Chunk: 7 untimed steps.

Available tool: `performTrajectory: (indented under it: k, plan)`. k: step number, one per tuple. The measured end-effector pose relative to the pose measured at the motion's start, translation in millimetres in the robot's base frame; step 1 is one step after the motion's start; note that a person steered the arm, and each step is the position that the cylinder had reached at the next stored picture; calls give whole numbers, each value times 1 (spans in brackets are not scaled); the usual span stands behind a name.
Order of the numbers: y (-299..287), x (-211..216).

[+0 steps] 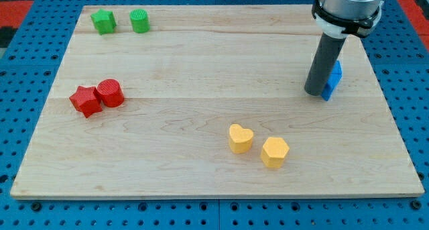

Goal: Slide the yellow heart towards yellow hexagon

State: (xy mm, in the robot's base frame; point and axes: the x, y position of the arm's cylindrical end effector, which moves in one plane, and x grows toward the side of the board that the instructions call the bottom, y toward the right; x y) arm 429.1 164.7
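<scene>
Your heart sits low on the bench, far down and to the view's left of my tip. The hexagon lies just beside it, a little nearer the view's bottom right, with only a narrow gap between them. Judged from that, the slide is nearly done; one short nudge toward the view's lower right would close the gap.

My tip rests on the bench near the view's right edge, touching or all but touching the blue block, which stands immediately to its right and partly behind the rod. You have no gripper to report here: the arm ends in a plain rod, so there is nothing to open or close, and it holds nothing.

To push the heart the right way, you need the tip on its far side, at the view's upper left of it, so the path from the tip's present spot should swing wide of the hexagon and not bump it away.

Well off to the tip's left sit the red star and red cylinder, touching. Farther up-left are the green star and green cylinder, out of the way.
</scene>
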Motion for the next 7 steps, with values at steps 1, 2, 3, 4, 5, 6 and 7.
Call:
performTrajectory:
  k: [1,2,3,4,5,6,7]
  plan:
    - [-29,-4]
    - [-52,-16]
    - [-62,-25]
    - [-62,-27]
    - [-85,-27]
    - [-132,-26]
    - [-180,-13]
